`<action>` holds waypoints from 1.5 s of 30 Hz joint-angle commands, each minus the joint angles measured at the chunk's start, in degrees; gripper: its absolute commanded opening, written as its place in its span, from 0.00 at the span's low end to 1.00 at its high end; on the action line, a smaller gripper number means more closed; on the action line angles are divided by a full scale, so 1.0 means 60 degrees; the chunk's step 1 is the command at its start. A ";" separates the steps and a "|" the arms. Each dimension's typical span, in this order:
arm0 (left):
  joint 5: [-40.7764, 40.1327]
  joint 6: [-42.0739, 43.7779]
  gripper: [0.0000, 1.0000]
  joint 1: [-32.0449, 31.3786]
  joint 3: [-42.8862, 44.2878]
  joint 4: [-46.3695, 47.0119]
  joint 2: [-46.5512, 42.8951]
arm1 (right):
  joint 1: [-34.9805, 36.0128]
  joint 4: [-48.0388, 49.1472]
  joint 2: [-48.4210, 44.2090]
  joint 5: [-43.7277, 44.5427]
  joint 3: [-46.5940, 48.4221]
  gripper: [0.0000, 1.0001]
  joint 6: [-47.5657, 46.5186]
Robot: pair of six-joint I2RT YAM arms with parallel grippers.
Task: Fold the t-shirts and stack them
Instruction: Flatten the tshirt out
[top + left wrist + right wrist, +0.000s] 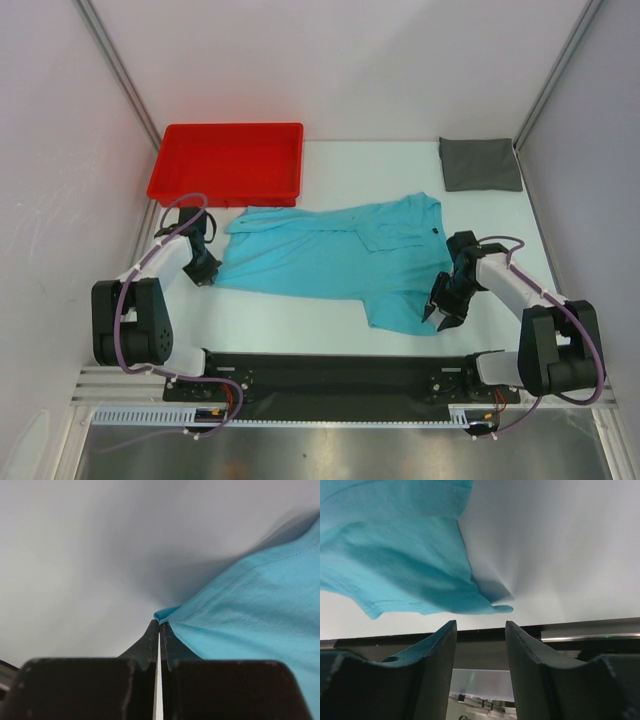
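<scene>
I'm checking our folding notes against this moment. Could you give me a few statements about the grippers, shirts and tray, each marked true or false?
1. The left gripper is shut on a corner of the turquoise shirt. True.
2. The right gripper grips that shirt's sleeve. False: its jaws stand open with nothing between them.
3. The grey shirt lies folded at the far right. True.
4. The grey shirt sits in the red tray. False: the tray stands at the far left, apart from it.
</scene>
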 commanded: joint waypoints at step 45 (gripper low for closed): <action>0.0368 0.0691 0.00 0.0052 0.0375 0.0387 0.0156 | 0.0763 0.0660 -0.0097 0.1784 -0.0102 0.12 0.0885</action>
